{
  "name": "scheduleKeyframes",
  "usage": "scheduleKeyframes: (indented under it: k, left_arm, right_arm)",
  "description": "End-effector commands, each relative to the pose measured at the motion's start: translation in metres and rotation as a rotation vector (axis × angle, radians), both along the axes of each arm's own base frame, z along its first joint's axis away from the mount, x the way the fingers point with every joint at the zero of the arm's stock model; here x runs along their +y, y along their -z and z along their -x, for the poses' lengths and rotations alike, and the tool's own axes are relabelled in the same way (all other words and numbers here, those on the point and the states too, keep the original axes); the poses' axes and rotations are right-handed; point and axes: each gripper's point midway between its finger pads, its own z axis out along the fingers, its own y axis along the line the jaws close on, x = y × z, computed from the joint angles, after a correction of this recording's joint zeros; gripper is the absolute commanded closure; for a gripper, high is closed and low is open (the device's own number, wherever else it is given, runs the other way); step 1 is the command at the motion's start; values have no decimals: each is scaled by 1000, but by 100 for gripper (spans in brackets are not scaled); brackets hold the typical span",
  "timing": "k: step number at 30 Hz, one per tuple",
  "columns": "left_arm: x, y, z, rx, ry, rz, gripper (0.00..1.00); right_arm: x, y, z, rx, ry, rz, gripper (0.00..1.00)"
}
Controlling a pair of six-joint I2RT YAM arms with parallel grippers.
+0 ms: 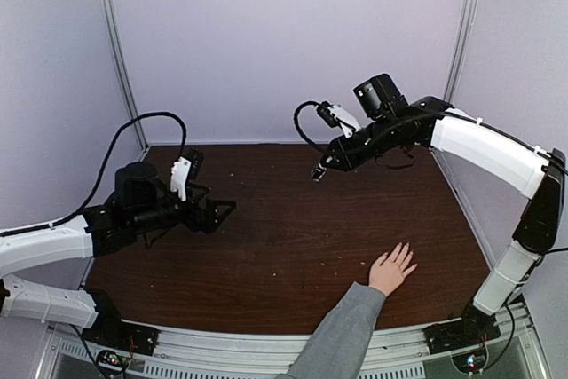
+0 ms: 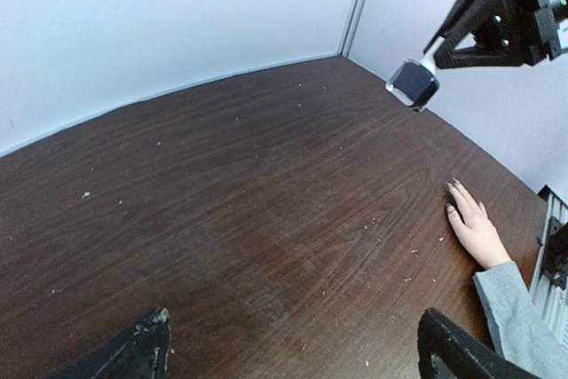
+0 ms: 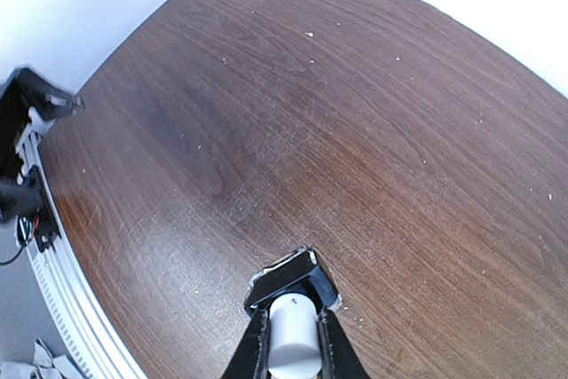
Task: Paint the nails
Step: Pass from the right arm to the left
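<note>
Hanging above the far middle of the wooden table [image 1: 266,246], the right gripper [image 1: 318,171] is clamped on the white cap of a small dark polish bottle [image 2: 413,84]. The bottle juts out past the fingertips, well clear of the tabletop. Its cap is on. The dark body gives no view of what is inside, so I cannot tell how full it is. From the right wrist camera the cap shows as a pale cylinder pinched between the two fingers [image 3: 253,348], with the bottle's dark squarish body just beyond it.

A light-skinned human hand [image 1: 392,271] lies palm down on the table near the front right edge, fingers slightly spread and pointing toward the back wall. A grey sleeve [image 1: 342,339] covers the forearm down to the wrist. The nails [image 2: 454,185] are tiny at the fingertips. They look pale and possibly unpainted, though the views are too small to be sure.

The left gripper [image 1: 224,209] hovers over the left side of the table with its jaws spread wide and nothing between them, well apart from both the hand and the bottle.
</note>
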Motion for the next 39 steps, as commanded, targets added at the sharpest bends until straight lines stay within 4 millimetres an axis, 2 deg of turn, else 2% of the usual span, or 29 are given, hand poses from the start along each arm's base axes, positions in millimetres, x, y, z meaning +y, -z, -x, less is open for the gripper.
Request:
scheduleKeyframes:
  k: [1, 6, 9, 19, 24, 32, 39]
  left_arm:
    - [-23, -19, -16, -226, -77, -59, 2]
    - [-74, -18, -12, -402, -31, -156, 2]
    - [-98, -16, -14, -439, 8, -169, 2]
    - [-153, -16, -13, -539, 43, -168, 4]
    - [-166, -18, -15, -570, 46, -184, 14]
    - [-169, -17, -26, -594, -42, -231, 37]
    - [-172, -17, -34, -603, -81, -260, 42]
  right_arm:
    - [5, -1, -1, 24, 94, -23, 94]
    - [22, 6, 10, 34, 105, -22, 96]
    - [30, 7, 16, 36, 108, -29, 96]
    - [39, -1, 22, 22, 155, -64, 95]
    - [41, -1, 22, 18, 177, -64, 95]
    - [47, -2, 25, 19, 182, -71, 96]
    - [52, -4, 28, 18, 176, -77, 95]
